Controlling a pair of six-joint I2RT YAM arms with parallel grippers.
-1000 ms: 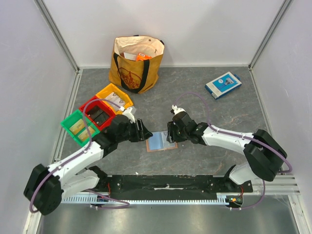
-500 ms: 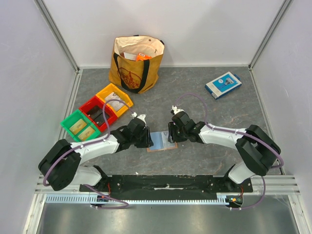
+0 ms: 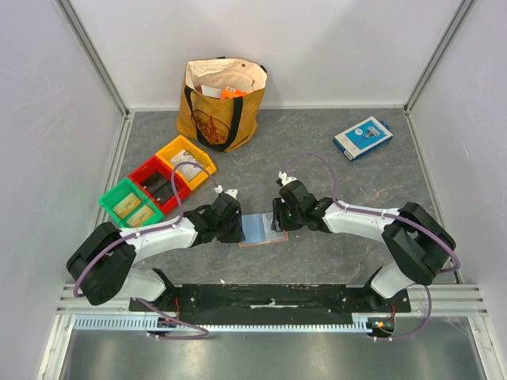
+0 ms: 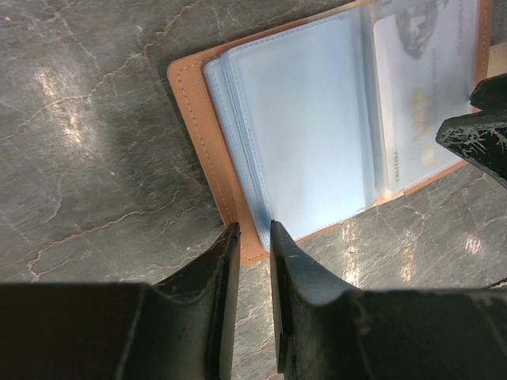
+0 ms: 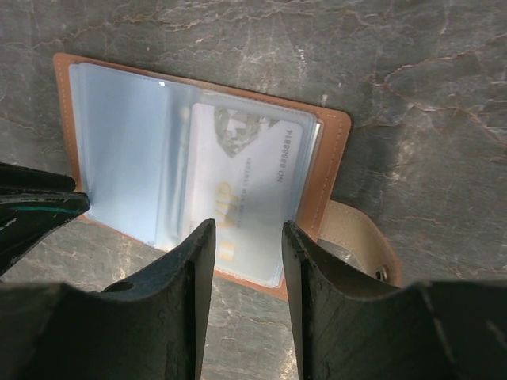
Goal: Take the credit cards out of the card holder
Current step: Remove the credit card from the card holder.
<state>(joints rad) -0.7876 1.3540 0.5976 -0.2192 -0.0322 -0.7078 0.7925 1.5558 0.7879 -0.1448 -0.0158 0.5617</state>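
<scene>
card holder (image 5: pixel 333 150), open (card (image 5: pixel 238 182) inside) — lying flat

Bright, even overhead light, soft short shadows under the arms. Wrist views: white glare patches on table (image 4: pixel 47 83) left of left gripper (image 4: pixel 252 236); sheen on holder (image 5: pixel 127 150) sleeves ahead of right gripper (image 5: pixel 242 237); near fingers dark, blurred.

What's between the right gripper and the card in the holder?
Only the clear sleeve: the credit card lies inside it in the open card holder. The right gripper sits open over the card's near edge; nothing else visible intervenes.
</scene>
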